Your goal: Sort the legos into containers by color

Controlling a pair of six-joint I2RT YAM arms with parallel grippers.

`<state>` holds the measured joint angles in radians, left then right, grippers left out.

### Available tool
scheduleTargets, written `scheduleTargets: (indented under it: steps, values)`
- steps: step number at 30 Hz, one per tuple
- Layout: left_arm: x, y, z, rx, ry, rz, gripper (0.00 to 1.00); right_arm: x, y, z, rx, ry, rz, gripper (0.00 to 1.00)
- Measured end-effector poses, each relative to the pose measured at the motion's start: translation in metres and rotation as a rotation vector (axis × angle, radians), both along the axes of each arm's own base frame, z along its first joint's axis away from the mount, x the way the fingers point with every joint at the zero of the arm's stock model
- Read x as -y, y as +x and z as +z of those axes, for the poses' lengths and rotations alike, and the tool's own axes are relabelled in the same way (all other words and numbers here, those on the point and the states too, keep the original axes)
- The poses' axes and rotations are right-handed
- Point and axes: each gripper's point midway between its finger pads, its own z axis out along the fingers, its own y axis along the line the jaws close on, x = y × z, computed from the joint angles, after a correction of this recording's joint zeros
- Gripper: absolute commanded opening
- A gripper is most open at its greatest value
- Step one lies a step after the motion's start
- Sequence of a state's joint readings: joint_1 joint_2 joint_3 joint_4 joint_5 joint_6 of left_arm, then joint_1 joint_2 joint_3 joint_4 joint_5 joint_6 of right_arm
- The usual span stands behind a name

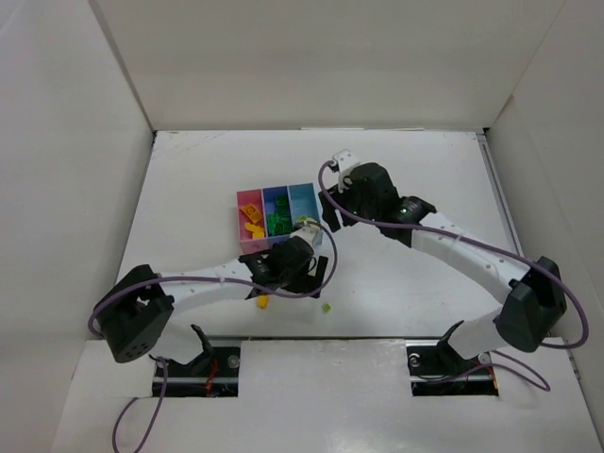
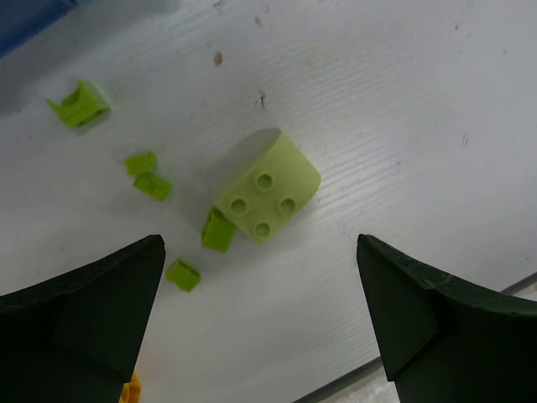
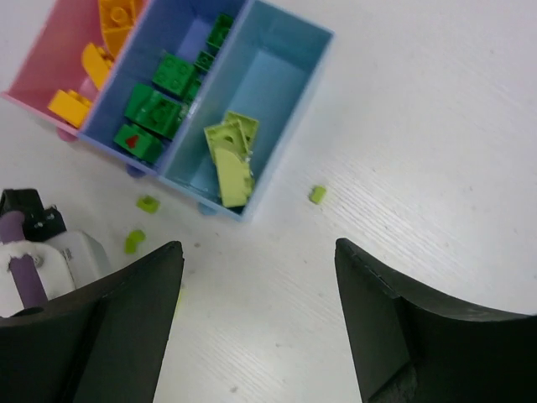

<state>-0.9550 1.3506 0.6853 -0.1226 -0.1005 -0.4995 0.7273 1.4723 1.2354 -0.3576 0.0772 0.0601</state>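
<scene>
Top view: three joined containers (image 1: 253,247) mid-worktop (image 1: 415,189): pink, periwinkle, light blue. Loose in front of containers: one orange lego (image 1: 262,302), one lime lego (image 1: 326,307).

Left wrist: left hand (image 2: 258,243) spread, pinching nothing. Beneath it one big four-stud lime brick (image 2: 268,195) and five small lime bits (image 2: 153,185), not made out from top.

Right wrist: right hand (image 3: 258,252) spread, empty. Contents show: three orange bricks (image 3: 69,105) in pink, about five dark green bricks (image 3: 151,109) in periwinkle, overlapping lime plates (image 3: 231,164) in light blue. Three loose lime pieces (image 3: 317,194) beside containers.
</scene>
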Motion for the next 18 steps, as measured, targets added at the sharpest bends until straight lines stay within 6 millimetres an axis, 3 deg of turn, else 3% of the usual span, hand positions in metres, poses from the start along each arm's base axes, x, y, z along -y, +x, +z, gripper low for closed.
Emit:
scheduleTargets:
  steps: [5,8,14,15,18]
  values:
    - [0.013,0.009,-0.006,0.035,0.056,-0.057,0.80,0.041,-0.013,-0.018,-0.040,-0.012,-0.064,0.78]
    - [0.014,0.011,-0.010,0.044,0.084,-0.070,0.79,0.059,-0.018,-0.025,-0.058,-0.021,-0.097,0.78]
    - [0.019,0.022,-0.017,0.072,0.144,-0.070,0.70,0.088,-0.020,-0.022,-0.051,-0.005,-0.161,0.78]
    - [0.022,0.024,-0.016,0.081,0.149,-0.073,0.64,0.091,-0.020,-0.020,-0.049,-0.003,-0.169,0.78]
    - [0.029,0.026,-0.016,0.097,0.159,-0.087,0.57,0.098,-0.021,-0.020,-0.047,0.004,-0.182,0.78]
